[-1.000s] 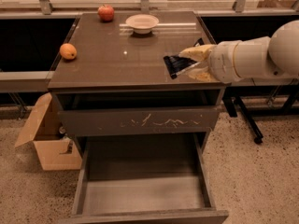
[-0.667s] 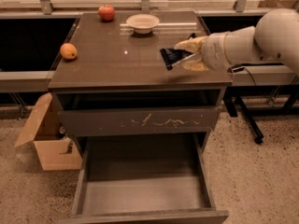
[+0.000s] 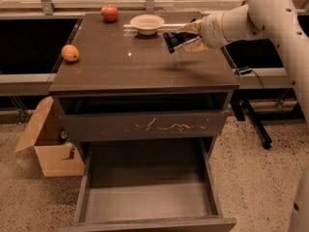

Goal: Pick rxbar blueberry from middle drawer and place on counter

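My gripper is letting go of the rxbar blueberry, a small dark navy bar. The bar is a little above the right rear part of the counter, and the bar's shadow lies on the top just below. The white arm reaches in from the upper right. The middle drawer is pulled out at the bottom, its grey floor bare. Above it is a drawer front with whitish scratches.
A red apple and a white bowl sit at the counter's back edge. An orange sits at its left edge. An open cardboard box stands on the floor left of the cabinet. A dark stand leg is at the right.
My gripper has carried the bar left and farther back over the counter, from the right edge toward the white bowl. The drawer has not moved.
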Controlling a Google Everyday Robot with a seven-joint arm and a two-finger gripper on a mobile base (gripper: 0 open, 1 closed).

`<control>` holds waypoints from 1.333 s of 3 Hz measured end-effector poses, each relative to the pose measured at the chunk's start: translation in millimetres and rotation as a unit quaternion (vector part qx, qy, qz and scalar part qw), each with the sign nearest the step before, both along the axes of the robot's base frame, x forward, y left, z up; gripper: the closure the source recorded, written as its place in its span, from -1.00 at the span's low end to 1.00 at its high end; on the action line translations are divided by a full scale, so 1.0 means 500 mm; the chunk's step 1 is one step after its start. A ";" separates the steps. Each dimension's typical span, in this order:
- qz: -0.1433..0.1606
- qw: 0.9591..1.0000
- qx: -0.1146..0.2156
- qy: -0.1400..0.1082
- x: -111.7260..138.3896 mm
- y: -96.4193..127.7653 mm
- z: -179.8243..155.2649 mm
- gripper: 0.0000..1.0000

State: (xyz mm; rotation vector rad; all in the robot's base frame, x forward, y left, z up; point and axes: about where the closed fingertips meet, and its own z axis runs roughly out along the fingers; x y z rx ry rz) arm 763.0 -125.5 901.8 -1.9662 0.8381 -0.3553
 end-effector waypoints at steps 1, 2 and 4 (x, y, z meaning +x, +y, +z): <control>-0.004 1.000 0.008 -0.006 0.042 -0.003 0.016 -0.43; -0.004 1.000 0.013 -0.009 0.065 -0.006 0.024 -0.88; -0.029 0.997 0.024 -0.062 0.046 -0.075 0.118 -1.00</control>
